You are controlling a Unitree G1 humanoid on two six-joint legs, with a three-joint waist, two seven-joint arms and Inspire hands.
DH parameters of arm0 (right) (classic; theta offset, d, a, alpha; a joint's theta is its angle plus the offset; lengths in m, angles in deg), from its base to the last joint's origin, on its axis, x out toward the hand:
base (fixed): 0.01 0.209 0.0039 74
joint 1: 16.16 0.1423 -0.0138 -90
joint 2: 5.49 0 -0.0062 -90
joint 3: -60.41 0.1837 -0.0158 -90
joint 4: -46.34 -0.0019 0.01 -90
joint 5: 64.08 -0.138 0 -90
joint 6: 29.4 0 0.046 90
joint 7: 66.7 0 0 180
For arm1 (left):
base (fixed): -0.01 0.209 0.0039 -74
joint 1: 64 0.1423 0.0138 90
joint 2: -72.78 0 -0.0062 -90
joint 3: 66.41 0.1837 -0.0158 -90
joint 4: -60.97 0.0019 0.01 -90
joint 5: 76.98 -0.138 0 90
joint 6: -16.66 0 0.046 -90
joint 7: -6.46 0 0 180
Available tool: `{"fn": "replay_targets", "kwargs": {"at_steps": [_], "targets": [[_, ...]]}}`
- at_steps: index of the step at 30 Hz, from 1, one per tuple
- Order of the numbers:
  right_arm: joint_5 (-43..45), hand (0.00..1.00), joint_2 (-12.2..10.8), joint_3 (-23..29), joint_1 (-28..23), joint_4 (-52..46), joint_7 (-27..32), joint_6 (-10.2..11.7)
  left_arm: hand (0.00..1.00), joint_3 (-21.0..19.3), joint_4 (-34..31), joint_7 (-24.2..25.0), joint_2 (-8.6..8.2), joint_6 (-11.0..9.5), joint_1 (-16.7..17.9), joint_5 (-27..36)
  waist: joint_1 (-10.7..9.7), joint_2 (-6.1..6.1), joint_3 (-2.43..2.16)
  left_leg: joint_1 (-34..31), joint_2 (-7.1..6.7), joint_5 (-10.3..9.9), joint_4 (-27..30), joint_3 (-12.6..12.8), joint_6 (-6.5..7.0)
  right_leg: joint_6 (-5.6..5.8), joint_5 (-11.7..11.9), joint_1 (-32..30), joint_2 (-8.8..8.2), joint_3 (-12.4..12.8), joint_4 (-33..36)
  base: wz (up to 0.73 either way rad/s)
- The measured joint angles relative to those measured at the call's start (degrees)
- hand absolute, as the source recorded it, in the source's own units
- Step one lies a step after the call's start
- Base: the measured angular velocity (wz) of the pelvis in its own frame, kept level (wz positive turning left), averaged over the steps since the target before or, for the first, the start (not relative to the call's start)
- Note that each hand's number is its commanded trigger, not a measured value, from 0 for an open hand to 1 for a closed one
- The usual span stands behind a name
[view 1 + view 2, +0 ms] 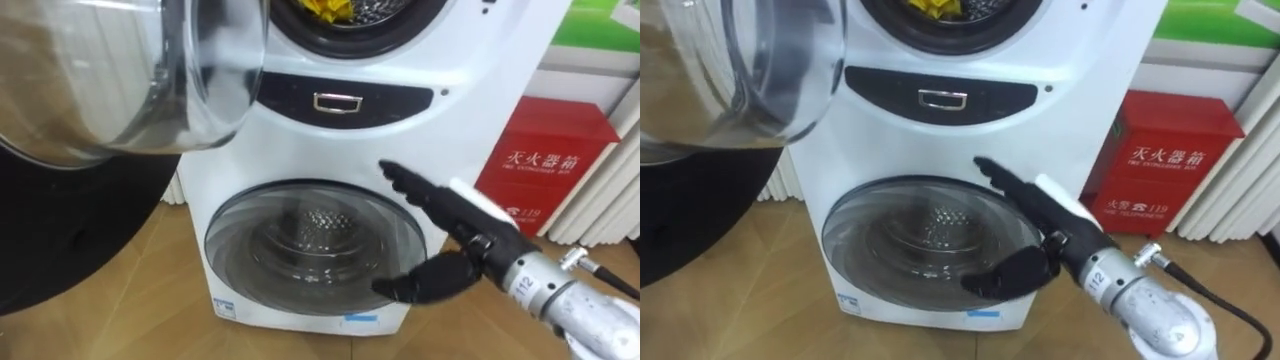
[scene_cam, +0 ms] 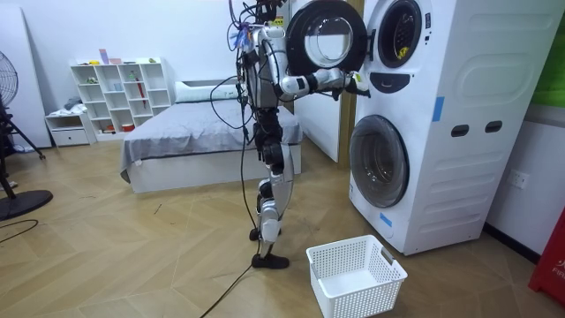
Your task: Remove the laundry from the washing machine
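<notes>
The round glass door (image 1: 130, 80) of the upper drum hangs swung open at 10 o'clock in the left eye view. At 12 o'clock, inside that drum of the washing machine (image 1: 450, 60), lies a crumpled yellow garment (image 1: 328, 8), cut by the top edge, so its long axis cannot be told. The lower door (image 1: 315, 250) sits shut at 6 o'clock. At 4 o'clock the right hand (image 1: 462, 228) is spread wide, fingers straight toward 10 o'clock and thumb apart below, holding nothing. A red box (image 1: 545, 160) stands at 3 o'clock.
</notes>
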Motion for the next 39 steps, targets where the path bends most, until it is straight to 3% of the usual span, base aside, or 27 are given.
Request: {"fn": "replay_targets", "kwargs": {"at_steps": [4, 8, 13, 19, 21, 22, 27, 28, 30, 31, 32, 33, 34, 36, 39], "targets": [[-4.7, 0.00, -1.8, -0.1, 2.7, -0.2, 3.3, 0.0, 0.00, -0.1, 0.4, -1.1, -0.14, -0.1, 0.0, -0.1, 0.2, 0.09, -0.02, 0.7, 0.01, 0.0, 0.1, 0.4, 0.01, 0.00, 0.0, 0.2, -0.04, 0.3, 0.2, -0.04], [-8.8, 0.00, -2.0, -0.2, 6.9, -0.7, 7.0, 0.2, 0.00, -0.4, 0.5, -1.2, -0.18, 0.1, 0.7, -0.1, 0.3, 0.27, -0.04, 1.2, 0.02, 0.0, 0.1, 0.5, 0.00, 0.04, 0.0, 1.1, 0.03, 0.3, -0.1, 0.00], [-10.7, 0.00, -2.8, -1.5, 7.5, -3.0, 8.3, 1.2, 0.00, -0.5, 0.7, -1.2, -1.06, 0.0, 2.3, 0.0, 0.3, 0.85, -0.13, 1.6, 0.09, -0.2, 1.1, 0.5, 0.22, 0.10, -0.1, 2.0, 0.13, 0.2, 0.1, 0.01], [-10.5, 0.00, -4.3, -2.8, 7.4, -3.9, 8.8, 2.5, 0.00, -0.5, 0.6, -1.0, -1.82, -0.3, 3.1, 0.1, 0.5, 1.74, -0.01, -3.2, 2.24, -4.6, 12.0, 0.0, -0.19, -0.54, -3.1, -0.3, 0.68, 0.2, 5.4, 0.01], [-10.7, 0.00, -4.4, -2.8, 7.4, -3.9, 9.4, 2.6, 0.00, -0.5, 0.6, -0.9, -1.77, -0.4, 3.8, 0.0, 0.5, 1.65, -0.05, -4.5, 2.54, -4.8, 14.9, -0.5, -0.32, -0.72, -3.9, -0.6, 0.78, 0.2, 6.2, 0.07], [-11.1, 0.00, -4.4, -2.8, 7.4, -3.9, 9.7, 3.3, 0.00, -0.5, 0.5, -0.8, -1.76, -0.5, 3.9, 0.0, 0.5, 1.28, -0.34, -5.1, 2.68, -4.8, 15.7, -0.5, -0.32, -0.84, -4.6, -0.9, 0.77, 0.1, 7.0, 0.11], [-17.6, 0.00, -4.3, -2.8, 7.7, -3.8, 12.3, 5.9, 0.00, -0.4, 0.4, 0.2, -1.85, -0.5, 4.5, 0.2, 0.8, 1.40, -0.33, -6.6, 3.20, -4.5, 18.9, -0.5, -0.58, -1.57, -5.5, 0.0, 0.86, -1.1, 7.3, 0.18], [-18.1, 0.00, -4.3, -2.8, 7.8, -3.5, 13.0, 6.4, 0.00, -0.4, 0.4, 0.3, -1.81, -0.5, 4.4, 0.3, 0.8, 1.06, -0.20, -8.9, 2.62, -4.4, 20.0, -0.6, -0.81, -2.17, -6.0, 0.2, 0.49, -0.9, 7.2, 0.31], [-19.8, 0.00, -3.8, -2.5, 8.1, -1.9, 13.8, 6.9, 0.00, -0.4, 0.3, 0.6, -1.89, -0.6, 4.4, 0.1, 0.8, 0.53, -0.03, -13.0, 0.63, -3.9, 15.5, -1.1, -0.71, -1.84, -6.4, 0.2, -0.28, -0.8, 7.0, 0.13], [-20.5, 0.00, -3.9, -2.4, 8.5, -0.5, 14.4, 6.7, 0.00, -0.5, 0.4, 0.6, -1.73, -0.9, 4.8, 0.0, 2.2, 0.27, 0.43, -15.3, -0.43, -0.3, 12.4, -1.0, -0.16, -1.37, -6.8, 0.9, -0.98, -0.3, 6.9, -0.35], [-20.8, 0.00, -3.9, -2.5, 8.4, -0.1, 14.8, 6.6, 0.00, -0.6, 0.5, 0.6, -1.45, -1.4, 5.7, 0.2, 3.4, 0.14, 0.37, -16.8, -0.87, 3.7, 9.6, -1.2, 0.08, -0.89, -7.2, 1.4, -1.34, 0.3, 6.7, -0.36], [-20.8, 0.00, -3.9, -2.5, 8.4, -0.3, 15.1, 6.6, 0.00, -0.6, 0.5, 0.6, -1.37, -1.5, 6.0, 0.2, 3.4, 0.25, 0.24, -17.3, -0.98, 5.8, 8.3, -1.3, 0.49, -0.50, -7.5, 1.5, -1.43, 0.3, 6.5, -0.18], [-20.9, 0.00, -3.9, -2.4, 8.5, -1.0, 15.7, 6.7, 0.00, -0.8, 0.5, 0.7, -1.33, -1.5, 6.4, 0.1, 3.2, 0.18, -0.07, -17.7, -1.30, 8.7, 7.7, -1.4, 2.09, 0.59, -7.9, 2.1, -1.56, 0.3, 5.9, 0.11], [-21.9, 0.00, -3.9, -2.3, 8.6, -1.9, 16.5, 6.8, 0.00, -1.4, 0.6, 1.4, -1.27, -1.8, 6.2, 0.0, 2.4, -1.22, -0.76, -18.0, -3.14, 8.8, 8.8, -1.5, 3.58, 1.70, -8.2, 2.4, -2.84, 0.0, 4.9, 0.19], [-22.1, 0.00, -3.6, -2.3, 9.2, -2.2, 18.9, 7.2, 0.00, -1.6, 0.5, 1.8, -1.57, -2.9, 4.9, 0.0, 1.2, -0.87, -0.54, -18.0, -4.66, 4.8, 12.9, -1.2, 5.15, 2.58, -7.9, 4.7, -4.43, 0.7, 5.3, 0.20]]}}
